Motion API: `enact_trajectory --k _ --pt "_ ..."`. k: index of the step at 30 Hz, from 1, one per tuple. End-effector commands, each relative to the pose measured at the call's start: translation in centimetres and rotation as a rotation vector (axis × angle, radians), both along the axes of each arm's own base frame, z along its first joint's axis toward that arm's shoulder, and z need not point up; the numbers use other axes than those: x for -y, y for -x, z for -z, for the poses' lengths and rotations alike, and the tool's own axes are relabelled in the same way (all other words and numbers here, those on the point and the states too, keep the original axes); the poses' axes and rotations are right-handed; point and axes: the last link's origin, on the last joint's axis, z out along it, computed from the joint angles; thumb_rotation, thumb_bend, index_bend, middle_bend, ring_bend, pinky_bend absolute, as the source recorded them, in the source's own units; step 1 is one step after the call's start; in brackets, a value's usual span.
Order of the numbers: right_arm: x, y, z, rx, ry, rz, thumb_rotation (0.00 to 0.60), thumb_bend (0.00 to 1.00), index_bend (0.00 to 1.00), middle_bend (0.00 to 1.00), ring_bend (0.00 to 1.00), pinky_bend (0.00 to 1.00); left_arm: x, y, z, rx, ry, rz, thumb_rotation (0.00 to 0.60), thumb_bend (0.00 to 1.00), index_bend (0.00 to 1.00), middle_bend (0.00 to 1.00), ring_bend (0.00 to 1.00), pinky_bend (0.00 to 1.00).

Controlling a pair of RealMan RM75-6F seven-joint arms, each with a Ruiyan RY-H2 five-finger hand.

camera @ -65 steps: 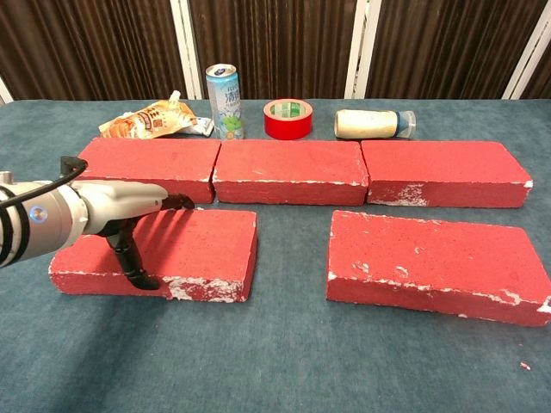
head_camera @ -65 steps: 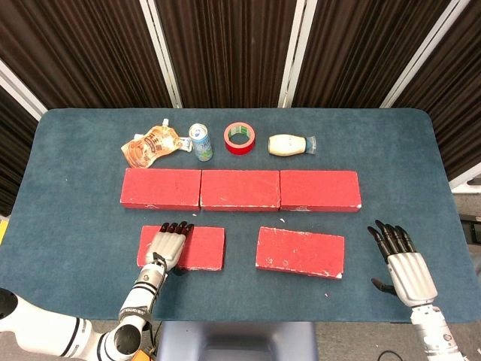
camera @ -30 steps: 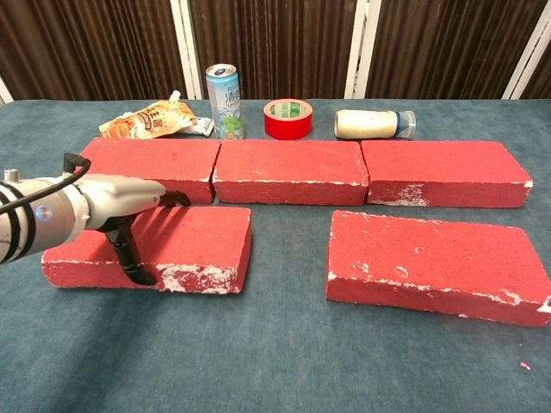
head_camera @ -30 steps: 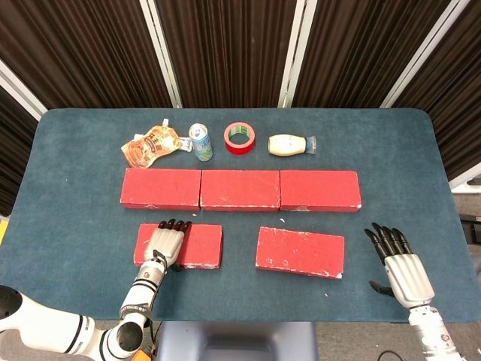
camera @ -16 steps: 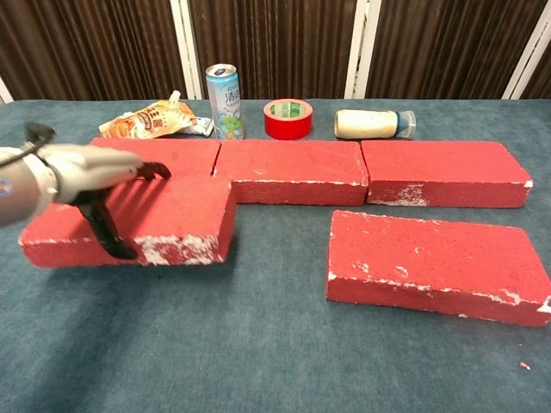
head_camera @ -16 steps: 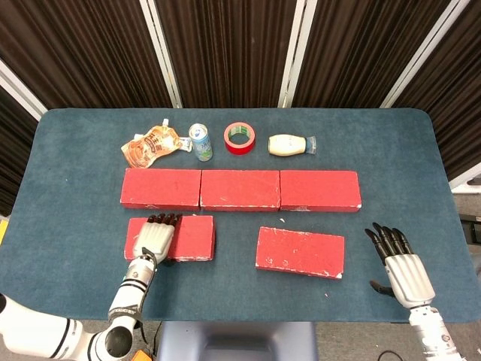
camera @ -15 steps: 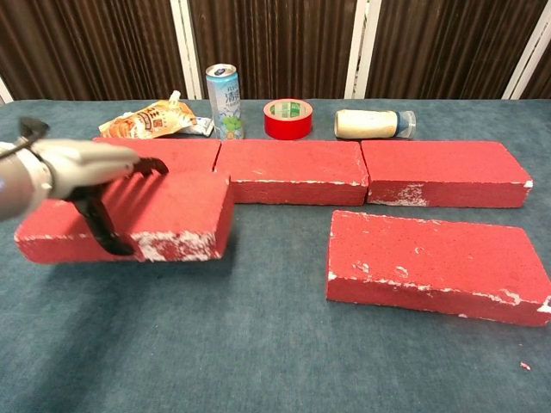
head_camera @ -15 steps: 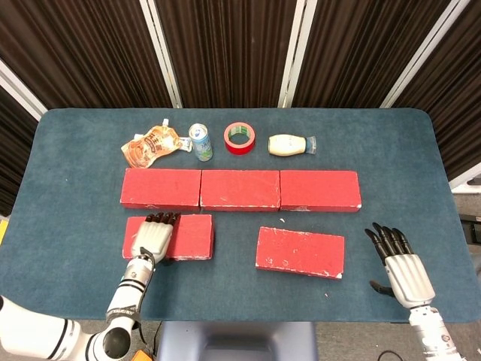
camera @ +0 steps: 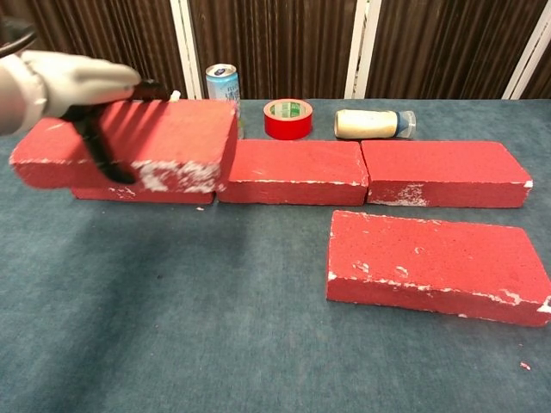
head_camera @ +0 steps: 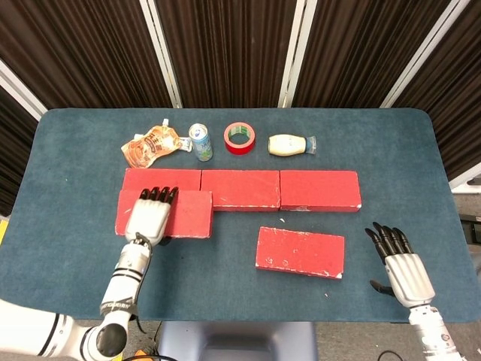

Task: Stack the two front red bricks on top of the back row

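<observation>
Tabletop (head_camera: pixel 68 150), blue cloth, carries everything; landmark is the back row of bricks (head_camera: pixel 278 189), three laid end to end with the long axis left–right. The lifted front brick (head_camera: pixel 180 214) is clear of the cloth in the left hand (head_camera: pixel 149 216): fingers lie flat over its top with tips at the far edge, thumb down the near face, so it is gripped across its short width. Its long axis runs parallel to the back row, and it overlaps the near edge of that row's left-end brick — judged to need a further carry away from the robot, plus a small shift toward the row's centre, to sit square on top. The second front brick (head_camera: pixel 301 252) lies flat in front of the back row's right end, slightly skewed; the right hand (head_camera: pixel 400 263) is the nearer one, resting apart from it with fingers spread and holding nothing. Behind the row: snack pouch (head_camera: pixel 154 143), can (head_camera: pixel 200 142), tape roll (head_camera: pixel 240 138), bottle (head_camera: pixel 291 144). Chest view shows the held brick's underside above the row's top face — height the head view cannot give; it omits the right hand.
</observation>
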Motion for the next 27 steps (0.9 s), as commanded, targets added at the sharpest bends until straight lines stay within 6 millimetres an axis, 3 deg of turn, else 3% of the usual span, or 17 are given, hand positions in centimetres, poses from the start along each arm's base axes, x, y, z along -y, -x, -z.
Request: enact_trajectory --k 1,10,27 --pt "0.0 0.0 -0.1 0.001 0.003 0.002 0.6 0.0 0.08 0.1 0.01 0.0 -1.7 -2.7 0.4 -0.02 0.005 0.021 0.6 0.19 0.0 0.17 0.09 0.13" --pt "0.2 0.3 -0.2 -0.001 0.002 0.014 0.6 0.0 0.08 0.1 0.01 0.0 -5.1 -6.3 2.5 -0.067 0.043 -0.027 0.6 0.19 0.0 0.16 0.09 0.12" --pt "0.2 0.5 -0.3 -0.016 0.009 0.013 0.6 0.0 0.08 0.1 0.01 0.0 -9.0 -8.4 5.4 -0.022 0.084 -0.113 0.6 0.19 0.0 0.16 0.09 0.12"
